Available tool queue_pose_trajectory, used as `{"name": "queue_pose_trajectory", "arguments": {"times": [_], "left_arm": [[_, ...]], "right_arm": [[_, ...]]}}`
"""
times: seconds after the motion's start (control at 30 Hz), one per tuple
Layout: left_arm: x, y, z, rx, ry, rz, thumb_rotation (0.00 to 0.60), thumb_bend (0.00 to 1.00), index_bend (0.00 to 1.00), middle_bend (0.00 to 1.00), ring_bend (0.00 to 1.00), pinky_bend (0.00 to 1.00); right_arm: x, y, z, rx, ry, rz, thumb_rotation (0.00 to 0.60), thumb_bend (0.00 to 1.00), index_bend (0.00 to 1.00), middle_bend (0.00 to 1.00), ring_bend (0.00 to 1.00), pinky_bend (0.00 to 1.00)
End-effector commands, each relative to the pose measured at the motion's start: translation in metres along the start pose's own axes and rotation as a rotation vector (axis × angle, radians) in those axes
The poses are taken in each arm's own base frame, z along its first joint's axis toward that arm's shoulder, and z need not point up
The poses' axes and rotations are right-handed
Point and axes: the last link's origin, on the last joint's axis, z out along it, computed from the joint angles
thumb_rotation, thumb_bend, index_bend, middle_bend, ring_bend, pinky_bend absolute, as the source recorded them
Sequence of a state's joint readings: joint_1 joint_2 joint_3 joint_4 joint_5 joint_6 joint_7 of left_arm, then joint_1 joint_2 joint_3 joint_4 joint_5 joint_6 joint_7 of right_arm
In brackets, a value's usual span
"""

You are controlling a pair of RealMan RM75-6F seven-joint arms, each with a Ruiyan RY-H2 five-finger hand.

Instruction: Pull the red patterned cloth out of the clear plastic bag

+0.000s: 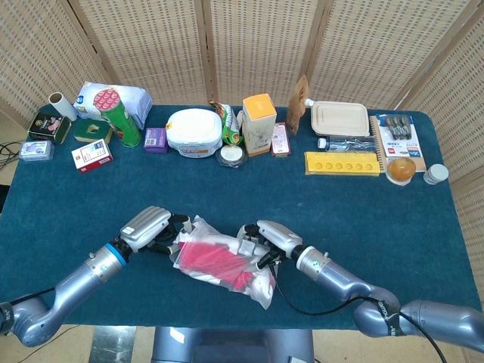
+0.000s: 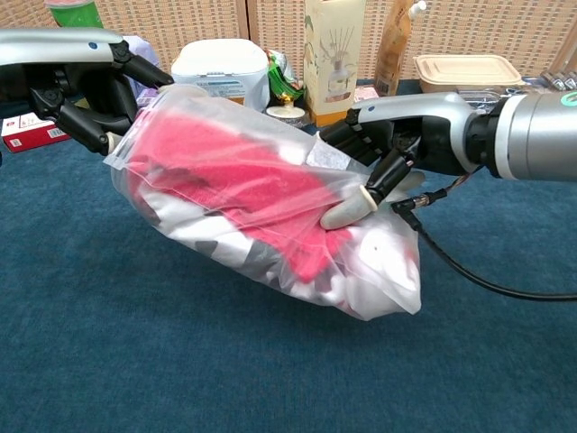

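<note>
The clear plastic bag (image 2: 297, 262) hangs above the blue table (image 1: 340, 204) near its front edge, stretched between my two hands. The red patterned cloth (image 2: 236, 185) lies wholly inside it, red on top with white and grey parts below. My left hand (image 2: 83, 88) grips the bag's left end, which looks like its sealed mouth. My right hand (image 2: 389, 149) holds the bag's upper right side, one fingertip (image 2: 347, 213) pressed into the plastic. In the head view the left hand (image 1: 148, 227), the bag (image 1: 221, 262) and the right hand (image 1: 268, 237) sit in a row.
Along the table's far edge stand a green can (image 1: 119, 115), a white tub (image 1: 194, 129), a yellow-topped carton (image 1: 259, 122), a lidded food box (image 1: 339, 118) and a yellow tray (image 1: 342, 162). A black cable (image 2: 487, 281) trails from my right wrist.
</note>
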State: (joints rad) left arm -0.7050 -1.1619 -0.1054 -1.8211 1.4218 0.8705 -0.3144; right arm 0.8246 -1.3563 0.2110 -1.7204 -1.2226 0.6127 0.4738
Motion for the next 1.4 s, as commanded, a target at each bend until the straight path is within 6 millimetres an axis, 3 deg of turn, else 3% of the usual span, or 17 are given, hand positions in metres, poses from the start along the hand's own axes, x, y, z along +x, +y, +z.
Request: {"name": "queue_pose_trajectory", "arguments": {"times": [0.03, 0.43, 0.53, 0.7, 0.97, 1.13, 1.4], "left_arm": [[-0.001, -0.003, -0.001, 0.008, 0.000, 0.000, 0.600, 0.57, 0.83, 1.00, 1.00, 0.97], [-0.014, -0.020, 0.003, 0.052, -0.016, 0.027, 0.600, 0.56, 0.83, 1.00, 1.00, 0.97], [-0.017, -0.023, 0.006, 0.057, -0.018, 0.042, 0.600, 0.56, 0.83, 1.00, 1.00, 0.97], [-0.030, -0.025, 0.015, 0.064, -0.027, 0.038, 0.600, 0.56, 0.83, 1.00, 1.00, 0.97], [-0.050, -0.023, 0.028, 0.078, -0.048, 0.044, 0.600, 0.55, 0.83, 1.00, 1.00, 0.97], [-0.055, -0.023, 0.031, 0.096, -0.064, 0.045, 0.600, 0.55, 0.83, 1.00, 1.00, 0.97], [-0.051, -0.023, 0.032, 0.118, -0.049, 0.060, 0.600, 0.55, 0.83, 1.00, 1.00, 0.97]], "right_arm": [[-0.001, 0.002, 0.000, -0.006, -0.003, -0.001, 0.600, 0.38, 0.76, 0.79, 1.00, 1.00], [-0.002, 0.012, 0.007, -0.036, -0.013, -0.039, 0.600, 0.38, 0.69, 0.76, 0.94, 0.97], [-0.001, 0.016, 0.008, -0.052, -0.016, -0.066, 0.600, 0.38, 0.61, 0.70, 0.87, 0.90], [0.007, 0.023, 0.009, -0.087, -0.021, -0.102, 0.600, 0.34, 0.39, 0.50, 0.63, 0.65], [0.025, 0.036, 0.006, -0.154, -0.007, -0.128, 0.600, 0.23, 0.26, 0.36, 0.42, 0.39], [0.037, 0.042, 0.000, -0.178, 0.023, -0.148, 0.600, 0.18, 0.23, 0.32, 0.35, 0.30], [0.051, 0.051, -0.014, -0.196, 0.097, -0.144, 0.600, 0.18, 0.22, 0.31, 0.33, 0.29]]}}
